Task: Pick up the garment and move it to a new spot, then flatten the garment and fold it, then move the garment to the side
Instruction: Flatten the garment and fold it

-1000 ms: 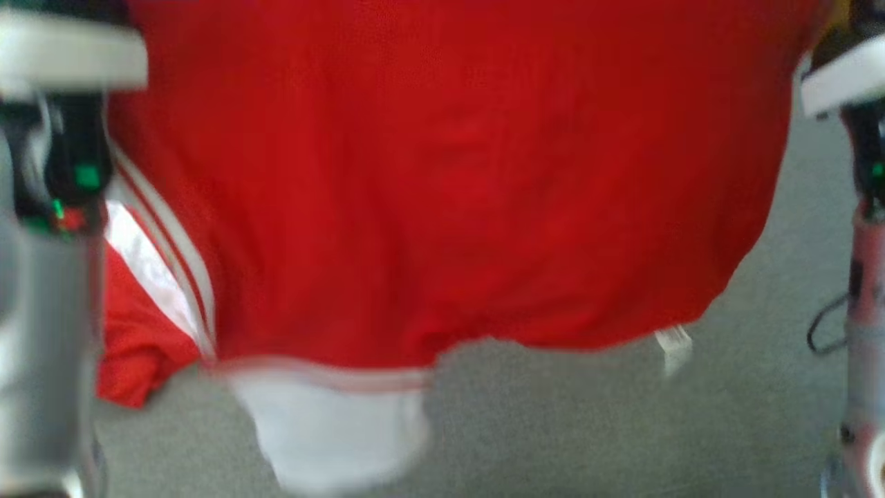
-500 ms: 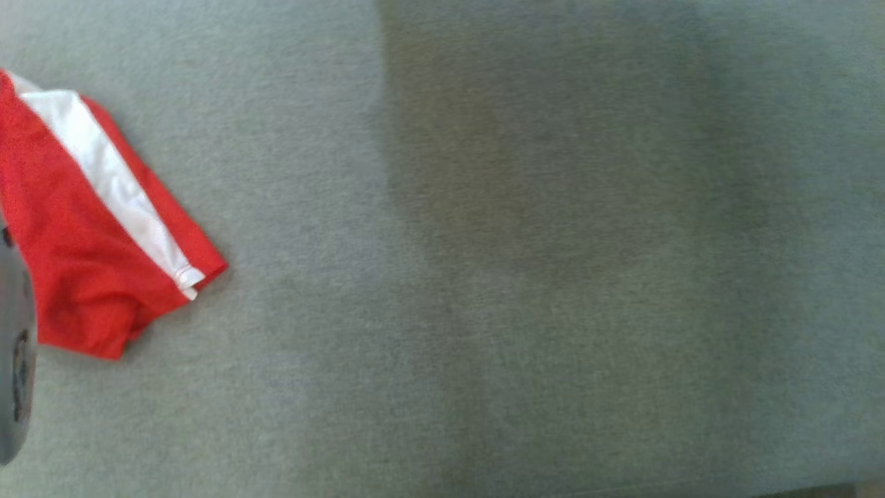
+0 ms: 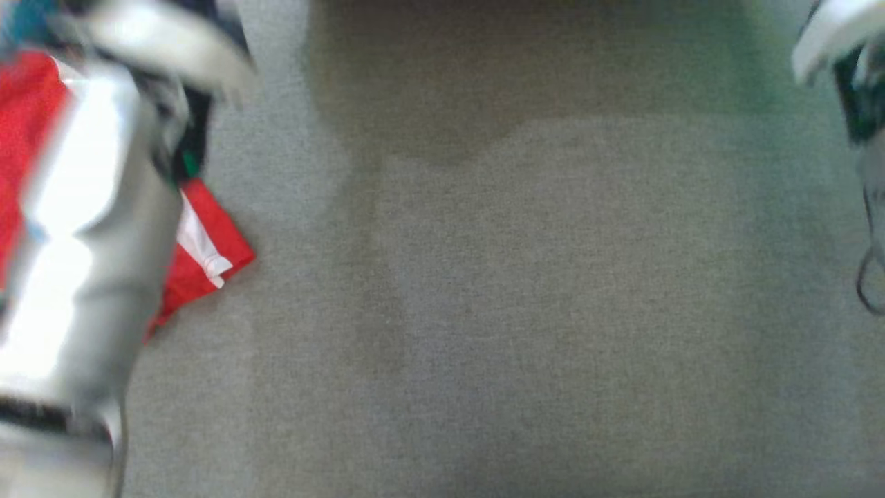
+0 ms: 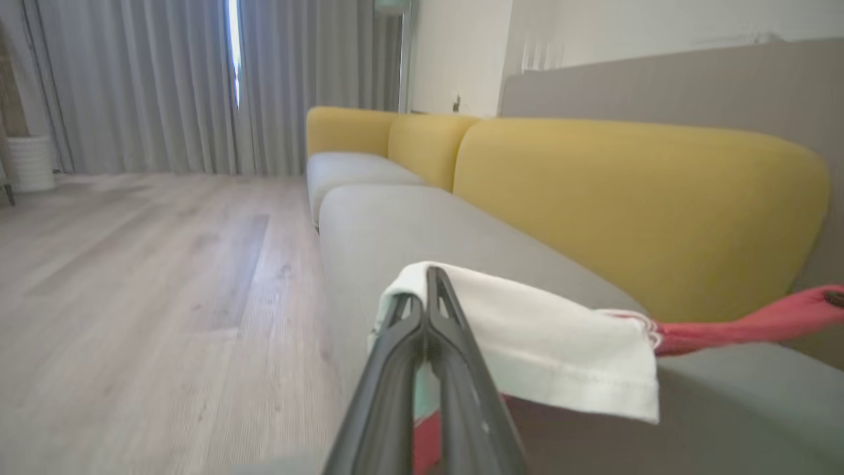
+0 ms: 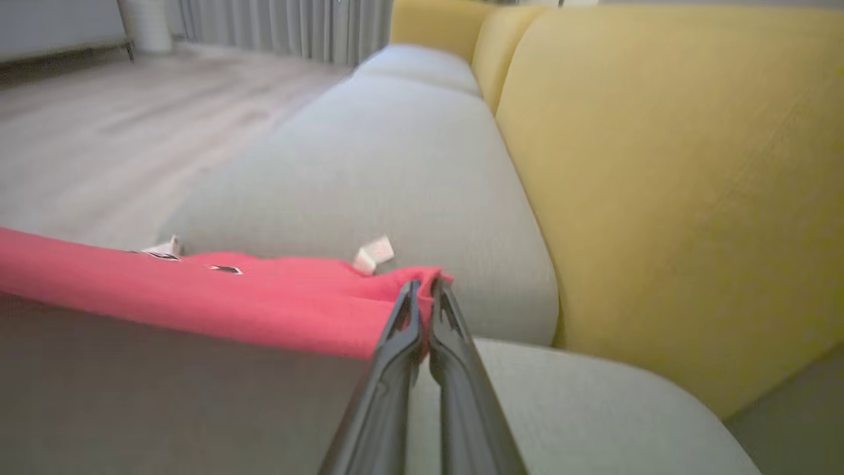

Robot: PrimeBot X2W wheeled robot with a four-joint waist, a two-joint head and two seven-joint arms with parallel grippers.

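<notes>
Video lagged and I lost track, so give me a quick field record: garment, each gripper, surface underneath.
garment: red with a white panel, stretched between both grippers
left gripper: shut on the white edge
right gripper: shut on the red edge
surface: grey sofa seat, with yellow backrest behind
head view: blurred; pale left forearm in front of another garment on the seat, one red and white corner visible beside it
</notes>
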